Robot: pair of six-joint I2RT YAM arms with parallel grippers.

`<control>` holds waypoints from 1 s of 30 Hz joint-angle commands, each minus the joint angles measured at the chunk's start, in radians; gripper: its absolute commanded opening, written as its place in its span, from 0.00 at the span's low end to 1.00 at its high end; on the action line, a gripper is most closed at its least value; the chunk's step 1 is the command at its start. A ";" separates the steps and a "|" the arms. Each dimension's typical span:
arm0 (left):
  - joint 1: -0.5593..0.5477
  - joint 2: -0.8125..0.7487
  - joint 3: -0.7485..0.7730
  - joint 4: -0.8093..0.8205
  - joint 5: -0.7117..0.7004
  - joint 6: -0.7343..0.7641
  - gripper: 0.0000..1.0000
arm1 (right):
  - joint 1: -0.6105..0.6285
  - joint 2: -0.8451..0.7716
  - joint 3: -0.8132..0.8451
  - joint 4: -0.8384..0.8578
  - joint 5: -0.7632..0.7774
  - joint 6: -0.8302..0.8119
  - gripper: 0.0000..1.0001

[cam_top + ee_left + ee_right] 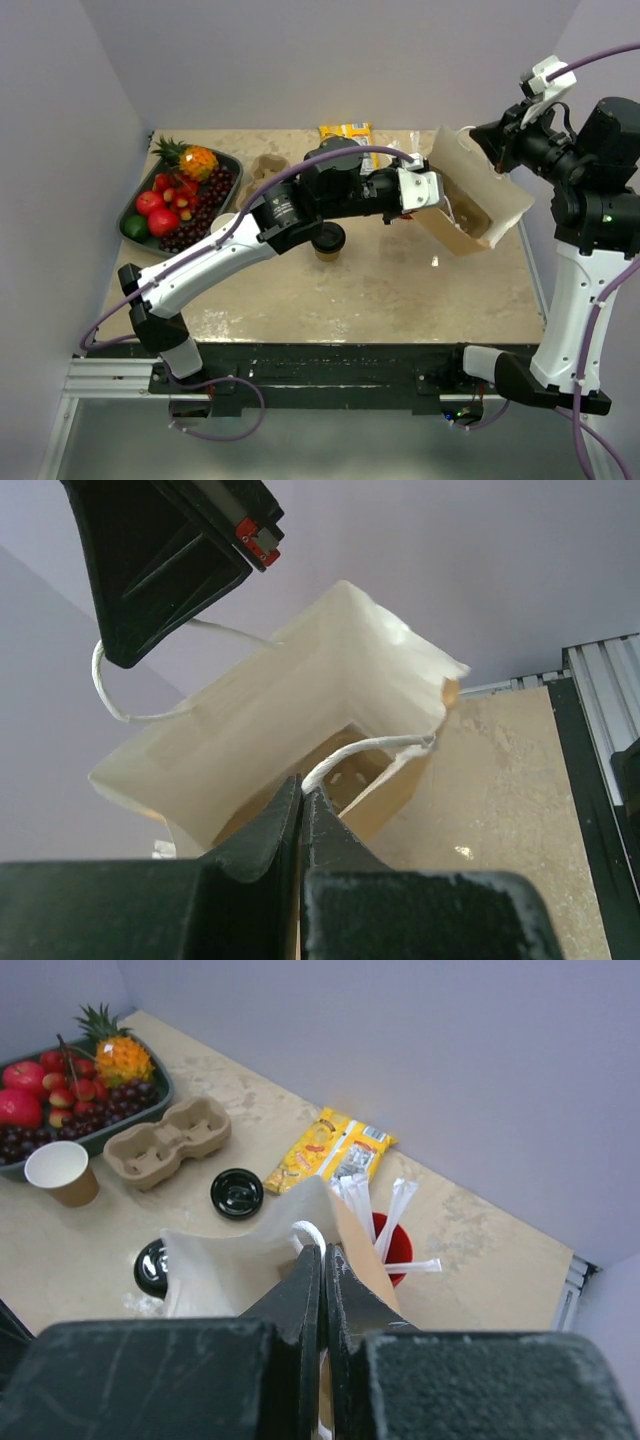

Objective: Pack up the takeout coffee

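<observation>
Bag-opening step: the L gripper [301,792] is pinched tight on the white cord handle [350,752] of the paper bag [492,195]. The R gripper [322,1258] is clamped on the other cord handle at upper right of the top view, and the takeout coffee [328,238] stands on the table [400,290] at frame centre, apart from the bag, not yet packed. Next, I judge, 1 gripper must let go and fetch the cup w/o the tipped bag collapsing. The cup sits partly under the L arm [250,240], & the bag's inside is mostly unseen.

Table [350,300] with fruit tray [166,1088], takeout coffee [328,238]
</observation>
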 commanded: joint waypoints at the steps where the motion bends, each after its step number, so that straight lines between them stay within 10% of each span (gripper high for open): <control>1: 0.008 -0.033 -0.007 0.067 -0.003 -0.018 0.00 | -0.001 -0.019 -0.036 0.096 -0.009 0.037 0.00; 9: 0.014 0.018 -0.056 0.095 -0.071 -0.017 0.00 | -0.001 -0.057 -0.237 0.114 0.017 0.027 0.00; 12: 0.011 0.026 0.134 -0.014 0.010 -0.094 0.00 | -0.002 0.010 -0.036 0.065 -0.034 0.053 0.00; 15: 0.008 0.045 -0.027 0.058 -0.129 -0.026 0.00 | -0.002 -0.026 -0.218 0.108 0.037 -0.001 0.00; 18: 0.011 0.083 0.183 -0.135 -0.043 -0.090 0.00 | -0.001 0.087 0.113 -0.008 0.021 0.015 0.00; 21: 0.006 0.048 -0.009 0.026 -0.062 -0.044 0.00 | 0.001 0.089 -0.051 0.018 0.022 -0.006 0.00; 24: 0.003 0.008 0.025 0.023 -0.064 -0.114 0.00 | -0.002 0.214 0.288 -0.084 -0.033 0.007 0.00; 26: 0.003 0.024 -0.120 0.084 -0.153 -0.078 0.00 | -0.001 0.070 0.033 0.163 0.043 0.081 0.00; 28: 0.003 0.131 0.150 -0.187 -0.003 -0.108 0.00 | 0.001 0.072 -0.061 0.116 0.059 0.040 0.00; 30: -0.017 0.091 0.245 -0.112 0.083 -0.157 0.00 | 0.001 0.179 0.108 -0.052 0.025 0.002 0.00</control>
